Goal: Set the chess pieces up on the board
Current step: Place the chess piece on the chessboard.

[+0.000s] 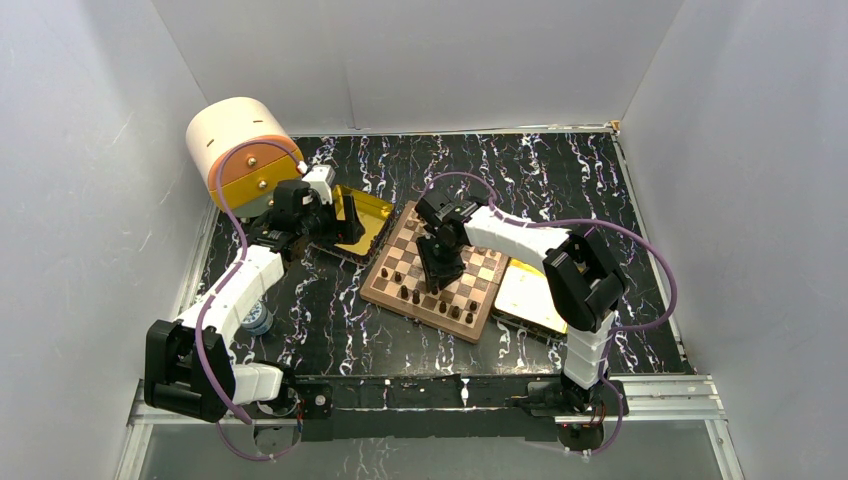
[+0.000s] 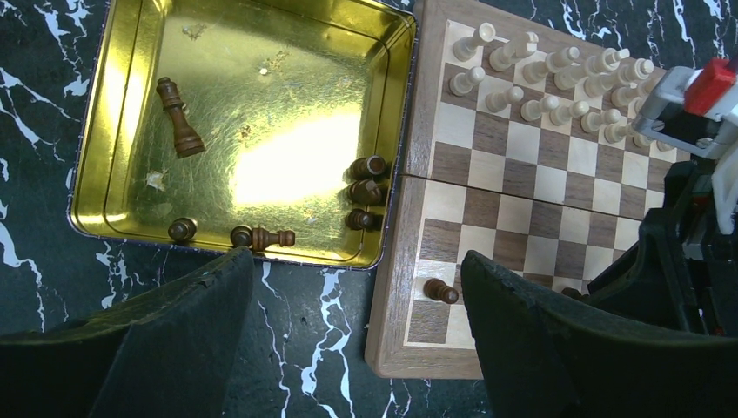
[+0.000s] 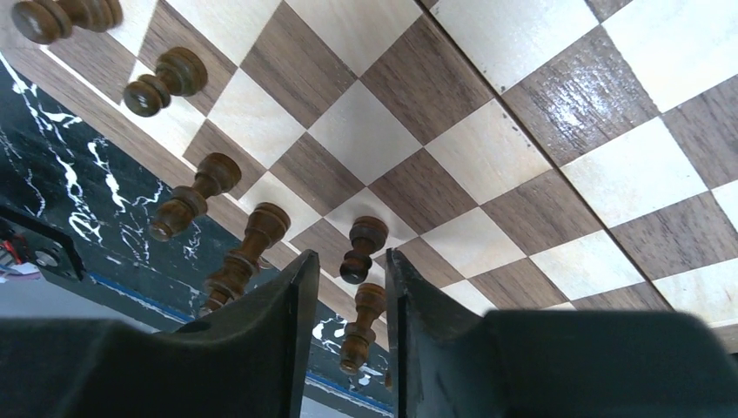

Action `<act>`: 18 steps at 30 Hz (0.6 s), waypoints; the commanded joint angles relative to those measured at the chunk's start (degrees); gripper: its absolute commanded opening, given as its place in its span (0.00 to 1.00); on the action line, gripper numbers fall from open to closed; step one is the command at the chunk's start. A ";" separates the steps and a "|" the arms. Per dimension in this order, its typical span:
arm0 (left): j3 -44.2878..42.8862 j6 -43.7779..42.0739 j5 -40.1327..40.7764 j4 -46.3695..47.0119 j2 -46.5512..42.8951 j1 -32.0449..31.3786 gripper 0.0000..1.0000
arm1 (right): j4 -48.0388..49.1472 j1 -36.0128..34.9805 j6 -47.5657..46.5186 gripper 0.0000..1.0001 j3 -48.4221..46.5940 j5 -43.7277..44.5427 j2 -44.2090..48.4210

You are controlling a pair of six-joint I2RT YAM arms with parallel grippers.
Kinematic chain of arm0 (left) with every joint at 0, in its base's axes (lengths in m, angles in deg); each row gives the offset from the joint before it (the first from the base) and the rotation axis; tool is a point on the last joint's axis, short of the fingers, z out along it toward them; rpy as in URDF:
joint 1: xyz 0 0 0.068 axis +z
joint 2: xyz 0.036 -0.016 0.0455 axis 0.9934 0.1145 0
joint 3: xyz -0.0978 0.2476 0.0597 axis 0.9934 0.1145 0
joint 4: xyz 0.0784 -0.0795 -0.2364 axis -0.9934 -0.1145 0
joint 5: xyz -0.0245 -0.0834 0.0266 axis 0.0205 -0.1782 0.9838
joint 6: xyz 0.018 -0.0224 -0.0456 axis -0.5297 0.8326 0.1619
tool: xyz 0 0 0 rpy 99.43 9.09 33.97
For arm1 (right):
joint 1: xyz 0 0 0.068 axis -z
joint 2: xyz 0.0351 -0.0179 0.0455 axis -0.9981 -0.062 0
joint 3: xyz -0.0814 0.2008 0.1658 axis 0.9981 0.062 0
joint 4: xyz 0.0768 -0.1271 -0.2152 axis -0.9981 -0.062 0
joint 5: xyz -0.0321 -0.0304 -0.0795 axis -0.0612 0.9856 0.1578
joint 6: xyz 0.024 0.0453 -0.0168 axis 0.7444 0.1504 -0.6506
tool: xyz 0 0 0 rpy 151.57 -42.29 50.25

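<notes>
Small clear container (image 1: 258,318): on the table's near left, beside the left arm; too small to make out.
Right gripper (image 3: 350,261): low over the near edge of the square checkered wooden board (image 3: 418,131), black fingers only narrowly parted. A dark brown turned pawn (image 3: 361,326) stands in the gap, clear of the left finger.
Dark brown pieces on the board (image 3: 365,248): a few upright along that near edge.
Flat gold tray (image 1: 530,295): right of the board, partly under the right arm.
Left gripper (image 2: 357,261): spread wide and empty above the black marbled table (image 1: 560,180).
Shiny gold rectangular tin (image 2: 287,165): touching the board's left rim, with several dark pieces (image 2: 178,117) lying in it.
Light tan pieces (image 2: 557,87): two rows at the far edge, partly blocked by the right arm.
Cream cylinder with orange front (image 1: 235,135): far left corner.
</notes>
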 commanded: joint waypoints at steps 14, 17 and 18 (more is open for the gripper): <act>-11.50 -0.20 11.00 -11.12 10.27 -0.11 0.64 | -2.00 -0.03 -1.19 0.56 -7.78 2.37 6.08; -16.61 -0.61 14.22 -14.05 16.60 -0.17 0.48 | 0.12 -0.03 -1.97 0.57 -6.71 3.02 9.71; -18.54 -0.69 15.80 -14.77 18.63 -0.13 0.46 | 1.22 -0.03 -2.24 0.58 -6.01 3.04 11.01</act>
